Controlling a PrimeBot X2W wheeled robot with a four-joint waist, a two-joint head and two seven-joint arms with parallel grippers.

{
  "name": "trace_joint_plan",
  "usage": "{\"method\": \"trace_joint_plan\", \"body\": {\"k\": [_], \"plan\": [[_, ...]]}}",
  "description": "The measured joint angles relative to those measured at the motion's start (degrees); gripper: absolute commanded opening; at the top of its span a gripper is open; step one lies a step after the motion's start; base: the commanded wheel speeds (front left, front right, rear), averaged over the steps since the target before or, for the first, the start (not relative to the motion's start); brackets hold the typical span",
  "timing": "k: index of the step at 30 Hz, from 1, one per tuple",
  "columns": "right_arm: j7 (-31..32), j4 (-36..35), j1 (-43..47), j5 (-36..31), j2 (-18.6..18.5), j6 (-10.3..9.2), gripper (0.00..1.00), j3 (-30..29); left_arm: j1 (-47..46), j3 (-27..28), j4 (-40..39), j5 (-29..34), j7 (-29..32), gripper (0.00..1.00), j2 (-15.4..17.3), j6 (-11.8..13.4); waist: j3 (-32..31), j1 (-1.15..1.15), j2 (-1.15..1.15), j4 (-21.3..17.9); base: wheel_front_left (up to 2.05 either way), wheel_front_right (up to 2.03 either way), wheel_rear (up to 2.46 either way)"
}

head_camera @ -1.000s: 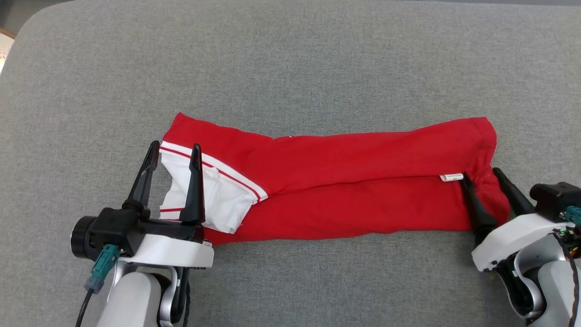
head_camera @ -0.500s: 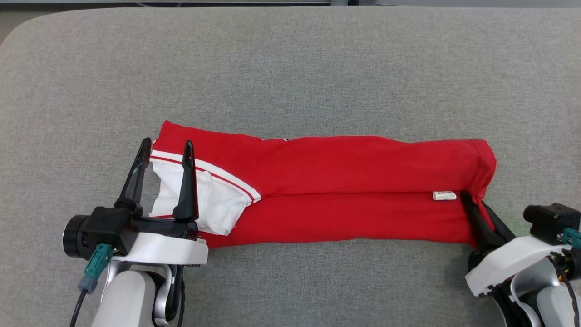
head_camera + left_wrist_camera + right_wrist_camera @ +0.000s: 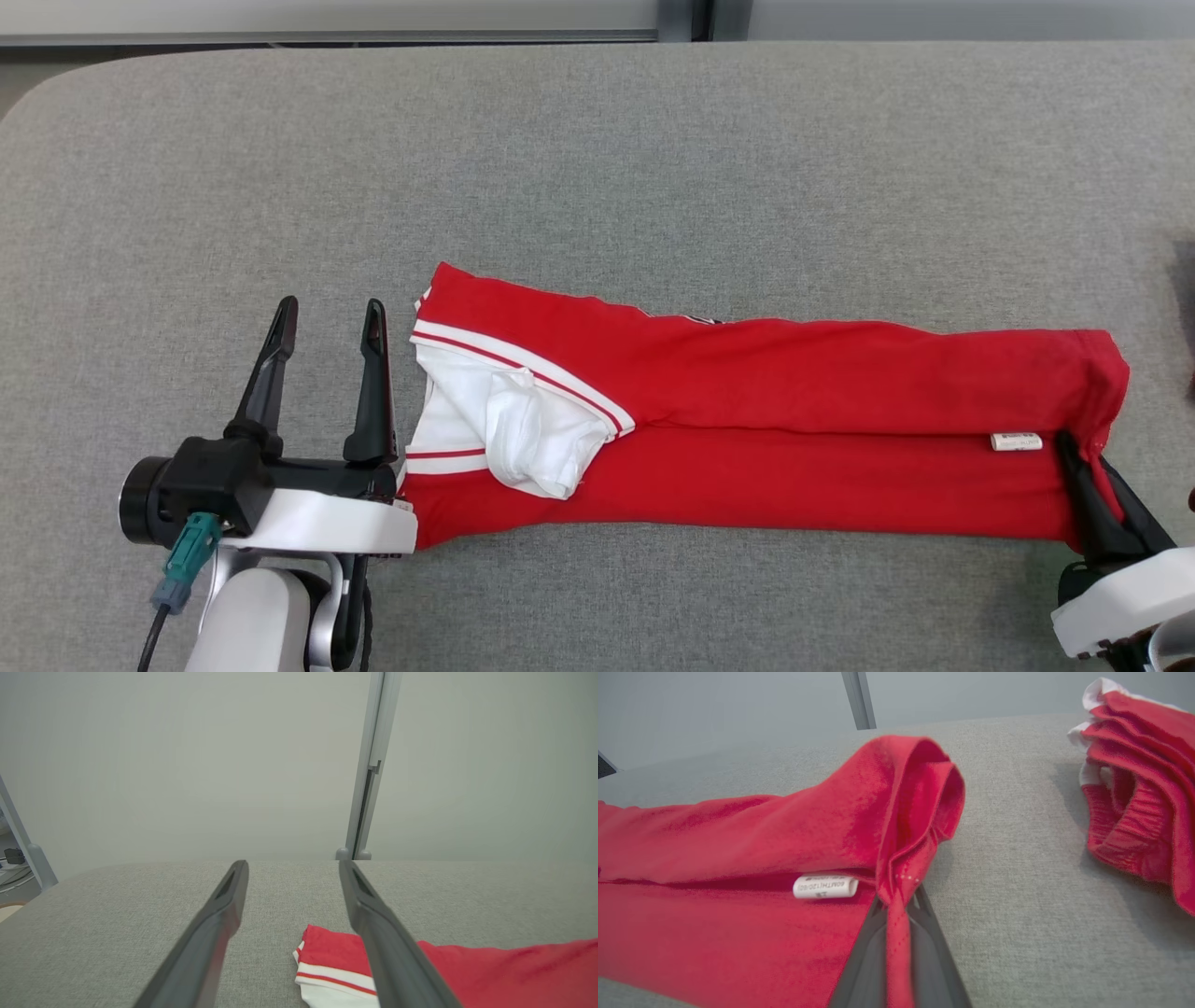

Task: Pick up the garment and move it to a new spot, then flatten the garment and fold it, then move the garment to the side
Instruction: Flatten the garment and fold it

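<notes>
A long red garment [image 3: 766, 439], folded lengthwise into a narrow band, lies across the middle of a grey fabric-covered table [image 3: 597, 149], its white red-striped trim [image 3: 509, 411] at the robot's left end and a small white label [image 3: 1016, 441] near the right end. The right gripper [image 3: 1090, 471] is pinched together on a thin gather of cloth at the right end, just past the label, and in the right wrist view a red strip runs down between its two dark fingers. The left gripper [image 3: 330, 306] stands with its fingers apart just beside the trimmed end, holding nothing; whether its housing brushes the near corner of the cloth cannot be told. The main risk is that one small pinch carries the whole garment. A pull from that end alone could let the thin gather slide out, or drag the band so the rough table covering catches it and the lengthwise fold opens or skews. The loose white trim is rumpled and could bunch further if the cloth is towed — a flat fold would then be harder. If the left gripper closed where it is, it would likely meet air, not cloth. A second heap of red clothing [image 3: 1139, 784] lies nearby on the table, and a move toward it might tangle the two.
</notes>
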Motion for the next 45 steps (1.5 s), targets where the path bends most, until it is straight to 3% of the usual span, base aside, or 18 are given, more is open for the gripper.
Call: {"method": "trace_joint_plan", "body": {"k": [4, 8, 14, 22, 31, 32, 33, 34, 41, 45], "plan": [[1.93, -4.3, -0.15, -0.26, 0.0, -0.01, 0.0, 0.07, 0.8, 0.3, 0.44, 0.18, 0.0, 1.0, -0.02, -0.09, -1.57, 0.0, 0.0, -0.41, 0.0, 0.0, 0.0], [7.75, -10.7, -1.52, -0.45, 1.7, -0.03, 0.0, 1.85, 1.35, 0.11, 1.18, 0.15, 0.0, 1.0, -0.08, -0.35, -3.56, 0.0, 0.0, -0.43, 0.0, 0.0, 0.0], [14.6, -15.0, -7.13, 0.36, 5.99, -0.03, 0.0, 11.38, 2.4, -0.58, 1.97, 0.11, 0.0, 1.0, -0.14, -0.59, -5.9, 0.0, 0.0, 1.0, 0.0, 0.0, 0.0], [15.04, -6.14, -15.85, 4.05, 11.8, -0.02, 0.0, 25.74, 2.42, -2.45, 2.66, -0.87, 0.0, 1.0, -0.16, -0.58, -6.53, 0.0, 0.0, 5.73, 0.0, 0.0, 0.0], [9.59, 9.69, -24.0, 6.93, 15.34, -0.03, 0.0, 32.42, 1.54, -4.55, 2.69, -2.81, 0.0, 1.0, -0.22, 0.26, -3.83, 0.0, 0.0, 9.52, 0.0, 0.0, 0.0], [8.32, 11.21, -24.59, 7.21, 15.58, -0.03, 0.32, 32.4, 1.27, -4.76, 2.67, -2.82, 0.0, 1.0, -0.21, 0.4, -3.51, 0.0, 0.0, 9.73, 0.0, 0.0, 0.0], [7.61, 12.78, -25.43, 7.33, 15.68, -0.03, 0.49, 32.88, 1.11, -4.88, 2.6, -2.92, 0.0, 1.0, -0.21, 0.45, -3.18, 0.0, 0.0, 9.88, 0.0, 0.0, 0.0], [6.71, 13.83, -26.17, 7.67, 15.78, -0.03, 1.0, 33.49, 1.06, -5.01, 2.65, -3.1, 0.0, 1.0, -0.23, 0.62, -2.86, 0.0, 0.0, 9.97, 0.0, 0.0, 0.0], [-1.57, 14.22, -30.65, 10.5, 16.18, -0.03, 1.0, 41.59, 0.6, -5.22, 2.81, -3.24, 0.0, 1.0, -0.23, 1.02, -1.99, 0.0, 0.0, 8.91, 0.0, 0.0, 0.0], [-6.45, 12.4, -31.67, 10.6, 15.3, -0.02, 1.0, 42.31, 0.05, -5.06, 2.82, -3.24, 0.0, 1.0, -0.26, 1.31, -1.93, 0.0, 0.0, 7.87, 0.0, 0.0, 0.0]]}}
